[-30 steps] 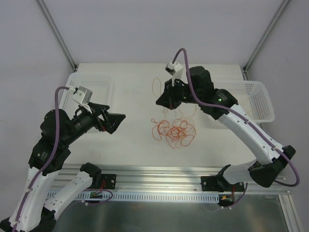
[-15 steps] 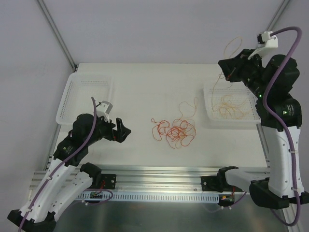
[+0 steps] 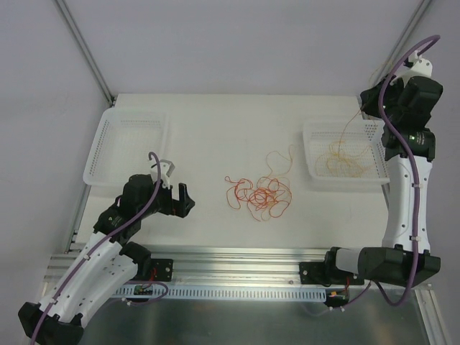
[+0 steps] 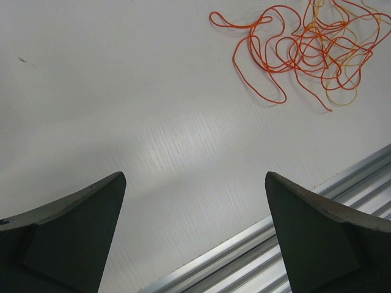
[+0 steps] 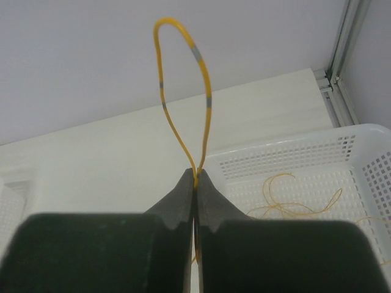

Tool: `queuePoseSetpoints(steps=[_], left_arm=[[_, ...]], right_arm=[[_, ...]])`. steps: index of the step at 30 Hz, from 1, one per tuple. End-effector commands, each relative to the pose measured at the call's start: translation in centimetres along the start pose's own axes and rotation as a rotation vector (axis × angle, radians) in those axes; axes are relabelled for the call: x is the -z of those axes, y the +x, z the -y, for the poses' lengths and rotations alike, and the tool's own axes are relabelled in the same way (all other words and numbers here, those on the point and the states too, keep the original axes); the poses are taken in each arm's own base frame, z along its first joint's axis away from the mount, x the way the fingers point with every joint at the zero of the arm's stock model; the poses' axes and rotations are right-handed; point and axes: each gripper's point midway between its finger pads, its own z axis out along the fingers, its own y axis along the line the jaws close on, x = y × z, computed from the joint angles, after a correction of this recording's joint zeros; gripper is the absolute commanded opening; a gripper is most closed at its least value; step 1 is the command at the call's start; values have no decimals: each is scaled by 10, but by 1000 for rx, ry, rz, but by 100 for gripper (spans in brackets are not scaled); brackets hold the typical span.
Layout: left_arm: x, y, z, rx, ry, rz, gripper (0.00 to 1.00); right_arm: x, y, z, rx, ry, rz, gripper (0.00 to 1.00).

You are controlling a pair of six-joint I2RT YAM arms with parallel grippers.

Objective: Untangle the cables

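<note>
A tangle of thin red-orange and yellow-orange cables [image 3: 259,194] lies on the table's middle; it also shows at the top right of the left wrist view [image 4: 305,49]. My right gripper [image 5: 195,174] is shut on a yellow cable [image 5: 183,91] that loops up above the fingertips. It is raised high over the right white basket [image 3: 316,172], which holds several yellow strands [image 3: 341,159]. A strand hangs from the gripper into the basket. My left gripper [image 3: 181,199] is open and empty, low over the table left of the tangle.
A second white basket [image 3: 126,147] stands at the back left. An aluminium rail [image 3: 237,262] runs along the table's near edge. Frame posts rise at the back corners.
My right arm carried the yellow cable from above the tangle to the right and now holds it higher over the right basket. My left arm lowered and drew back toward the near edge.
</note>
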Motion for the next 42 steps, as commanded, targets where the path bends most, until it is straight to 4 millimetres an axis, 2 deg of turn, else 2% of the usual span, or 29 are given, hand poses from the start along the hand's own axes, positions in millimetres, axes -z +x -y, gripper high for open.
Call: queuePoseSetpoints(steps=[1,4,5,7,8,10,12,15,17,19,21,22,24,25,27,29,32,34,35,37,38,40,41,42], left_arm=[[-1,-19,2,-42,7,78,99],[0,-20,5,-42,23,91,99],[0,-21,5,-41,24,95,99],[2,-23,6,-46,26,110,99],[2,-23,5,-48,26,114,99],[2,-23,5,-49,23,114,99],[2,-24,4,-54,18,117,99],[2,-24,4,-57,18,122,99],[2,-23,4,-57,20,120,99],[2,-23,3,-57,18,117,99],[1,-23,3,-58,17,114,99],[1,-24,3,-60,18,117,99],[2,-24,3,-61,15,119,99],[1,-23,2,-61,13,117,99],[1,-23,3,-61,14,116,99],[1,-23,2,-60,12,114,99],[-1,-22,2,-59,11,106,99],[-2,-20,2,-60,14,96,99],[-2,-21,2,-60,14,96,99],[-4,-19,3,-59,17,83,99],[-4,-18,3,-57,21,80,99],[-6,-16,5,-54,29,67,99],[-7,-15,5,-53,33,60,99],[-7,-15,4,-53,29,60,99]], right_arm=[[-13,-19,7,43,-24,94,1],[-27,-2,19,25,-14,66,1],[-36,16,26,6,-2,29,1],[-44,35,36,-28,17,2,1],[-52,58,46,-85,46,-31,1],[-59,79,59,-137,84,-56,1],[-70,113,76,-217,120,-118,2],[-82,152,96,-316,179,-219,5],[-83,168,109,-341,246,-265,16],[-85,173,119,-355,284,-289,32],[-80,179,126,-368,325,-337,43],[-81,174,131,-367,354,-337,55],[-72,181,138,-372,407,-386,68],[-70,172,138,-367,423,-377,79],[-57,170,141,-361,473,-396,85],[-45,158,135,-355,472,-381,90],[-34,144,109,-311,385,-373,91],[-30,148,76,-251,277,-422,91],[-26,151,51,-215,213,-441,91],[-18,164,21,-174,127,-489,91],[-11,181,-5,-132,64,-531,91],[-3,201,-34,-95,-11,-577,90],[5,220,-62,-65,-76,-621,90],[13,241,-69,-56,-88,-669,90]])
